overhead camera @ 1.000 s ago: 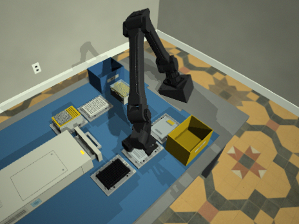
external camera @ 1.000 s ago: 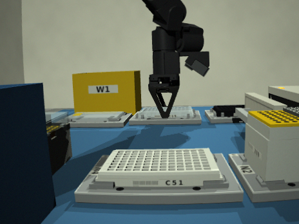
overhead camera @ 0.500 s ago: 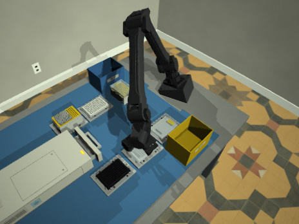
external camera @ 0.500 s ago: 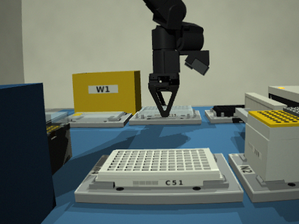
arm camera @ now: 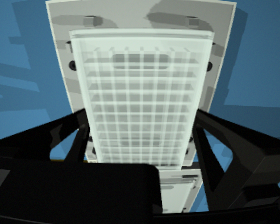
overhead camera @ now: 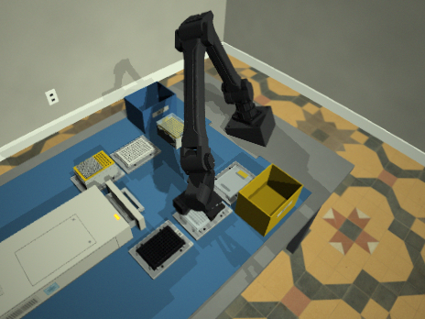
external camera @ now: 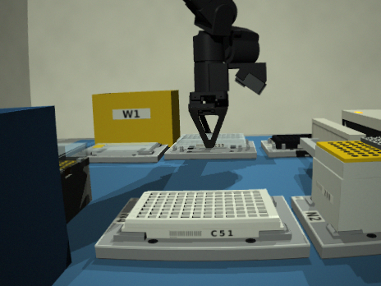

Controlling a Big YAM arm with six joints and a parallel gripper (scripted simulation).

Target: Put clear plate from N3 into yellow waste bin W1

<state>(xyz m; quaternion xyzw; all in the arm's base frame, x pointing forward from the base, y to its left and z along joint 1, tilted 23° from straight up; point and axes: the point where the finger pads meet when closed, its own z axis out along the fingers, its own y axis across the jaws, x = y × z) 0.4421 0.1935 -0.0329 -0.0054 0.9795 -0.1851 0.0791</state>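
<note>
The clear plate (arm camera: 140, 100) (overhead camera: 202, 217) is a see-through well plate held just above its grey nest on the blue mat. My gripper (external camera: 208, 144) stands straight down over it, with one finger on each long side, shut on the plate. In the wrist view the fingers flank the plate, which is lifted a little off the nest. The plate also shows in the exterior view (external camera: 211, 140). The yellow waste bin W1 (overhead camera: 269, 197) stands upright and open just to the right of the nest; it also shows in the exterior view (external camera: 135, 117).
A nest holding a flat, clear piece with a yellow tag (overhead camera: 234, 180) lies between plate and bin. A black plate (overhead camera: 160, 248), a white plate C51 (external camera: 203, 210), a yellow-topped tip box (overhead camera: 93, 166), a blue bin (overhead camera: 148, 106) and a large grey instrument (overhead camera: 55, 239) stand around.
</note>
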